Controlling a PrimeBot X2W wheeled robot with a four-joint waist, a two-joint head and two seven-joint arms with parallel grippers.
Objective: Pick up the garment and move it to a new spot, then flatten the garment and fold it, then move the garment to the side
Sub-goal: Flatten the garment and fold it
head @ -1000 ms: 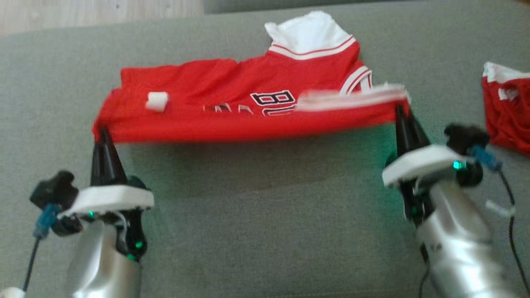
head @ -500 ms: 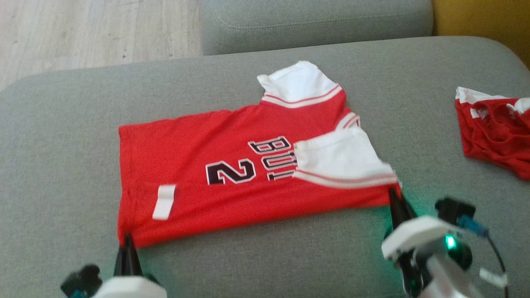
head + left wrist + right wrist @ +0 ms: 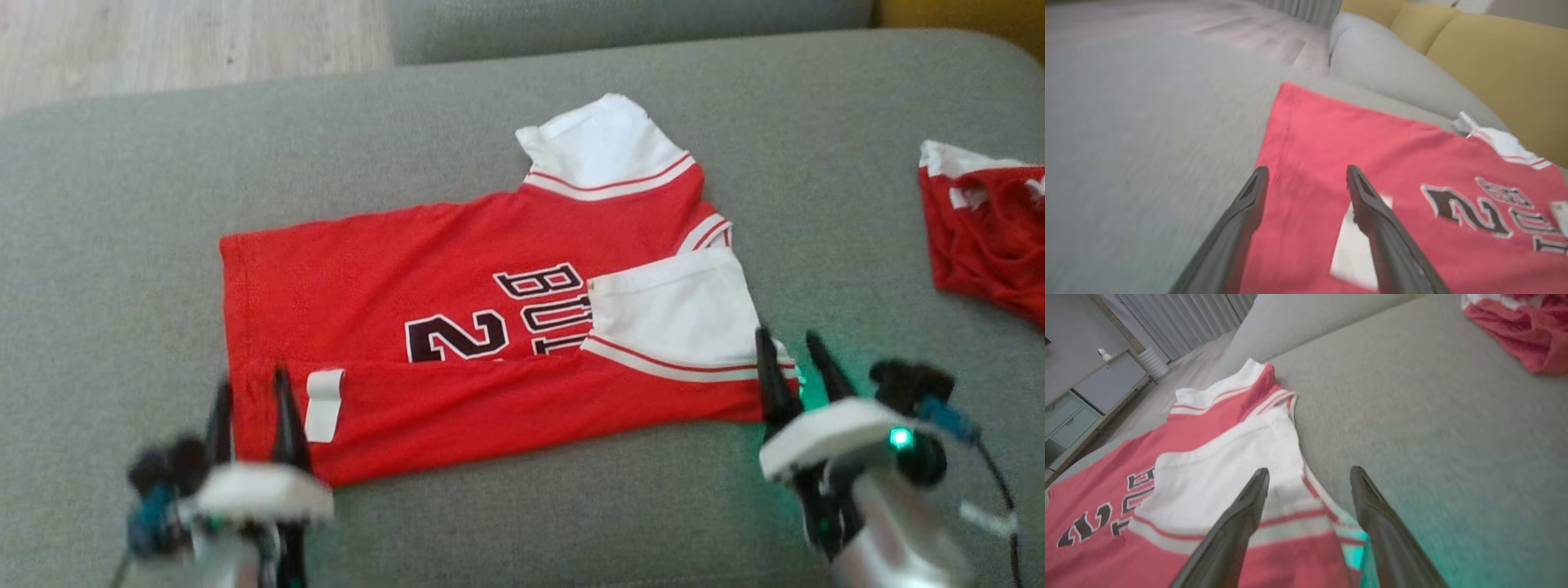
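Note:
A red jersey (image 3: 457, 327) with white sleeves and a black "2" lies spread on the grey sofa cushion (image 3: 522, 523), its near edge folded over toward the middle. My left gripper (image 3: 249, 384) hovers open over the jersey's near left corner, fingers (image 3: 1372, 212) apart above red cloth (image 3: 1306, 155) and a white label (image 3: 1355, 245). My right gripper (image 3: 792, 339) stands open at the near right corner, beside the folded white sleeve (image 3: 678, 306). In the right wrist view its fingers (image 3: 1249, 506) straddle the striped sleeve hem (image 3: 1290, 514). Neither holds cloth.
A second red and white garment (image 3: 988, 229) lies bunched at the cushion's right edge, also at the top right of the right wrist view as a red heap (image 3: 1519, 330). A grey back cushion (image 3: 620, 24) and wooden floor (image 3: 188, 41) lie beyond. Yellow cushions (image 3: 1494, 65) stand behind.
Both grippers laid the lifted near edge down over the jersey and let go; they went from shut on the corners to open. The camera has shifted too.

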